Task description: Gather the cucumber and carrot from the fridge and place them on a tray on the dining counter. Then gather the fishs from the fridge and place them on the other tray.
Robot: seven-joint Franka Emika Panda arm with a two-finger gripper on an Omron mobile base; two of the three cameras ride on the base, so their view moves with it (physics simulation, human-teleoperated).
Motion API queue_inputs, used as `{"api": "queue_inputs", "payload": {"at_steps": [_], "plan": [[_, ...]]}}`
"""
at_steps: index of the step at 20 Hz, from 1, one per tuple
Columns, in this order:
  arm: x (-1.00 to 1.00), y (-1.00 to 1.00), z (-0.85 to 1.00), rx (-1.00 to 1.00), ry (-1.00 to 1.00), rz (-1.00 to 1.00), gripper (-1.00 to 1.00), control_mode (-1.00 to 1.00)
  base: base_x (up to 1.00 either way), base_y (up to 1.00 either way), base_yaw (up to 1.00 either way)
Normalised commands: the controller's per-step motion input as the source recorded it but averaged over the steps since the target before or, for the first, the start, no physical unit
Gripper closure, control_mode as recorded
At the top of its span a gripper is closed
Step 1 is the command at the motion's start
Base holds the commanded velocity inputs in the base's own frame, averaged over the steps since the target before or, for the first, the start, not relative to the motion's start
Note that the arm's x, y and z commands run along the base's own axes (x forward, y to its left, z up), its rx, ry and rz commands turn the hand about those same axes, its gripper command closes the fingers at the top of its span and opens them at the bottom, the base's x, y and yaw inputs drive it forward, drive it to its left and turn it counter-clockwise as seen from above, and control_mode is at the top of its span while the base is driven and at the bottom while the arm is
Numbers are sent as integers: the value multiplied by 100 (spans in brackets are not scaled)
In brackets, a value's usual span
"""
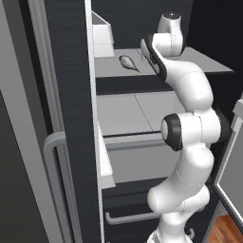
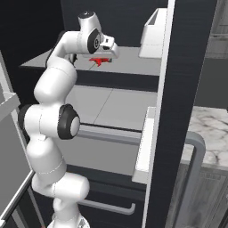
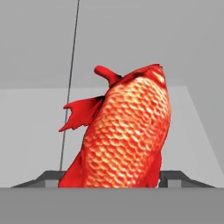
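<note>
1. Left base view: you see the arm reaching into the open fridge [image 1: 71, 95], its wrist over the upper shelf [image 1: 114, 66]. The silver-grey fish [image 1: 127, 62] lies on that shelf just left of the wrist, untouched. Your gripper is hidden behind the wrist here.

2. Right base view: the red-orange fish [image 2: 98, 60] sits on the same shelf directly under the hand, spiky fins poking out to the side. You cannot read the jaws from this angle.

3. Hand view: the red-orange fish [image 3: 124, 135] stands right between the two finger tips, with the gripper [image 3: 111, 178] straddling it. Its long axis runs away from the hand, crosswise to the closing direction, so the fingers meet its flanks. The tips sit apart at either side of the body; whether they already press it, you cannot tell.
</note>
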Motion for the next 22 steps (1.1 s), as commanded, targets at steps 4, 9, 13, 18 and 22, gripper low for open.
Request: {"api": "queue_inputs", "payload": {"at_steps": [4,9,13,18,22], "plan": [[-26,0,-5,0,-6,0,100,-100,0,0,0],[-73,0,-18,0,-22,0,100,-100,0,0,0],[-93,0,-4,0,-21,0,100,-100,0,0,0],[-100,2,0,0,-15,0,100,-100,0,0,0],[-100,6,2,0,-12,0,100,-100,0,0,0]]}}
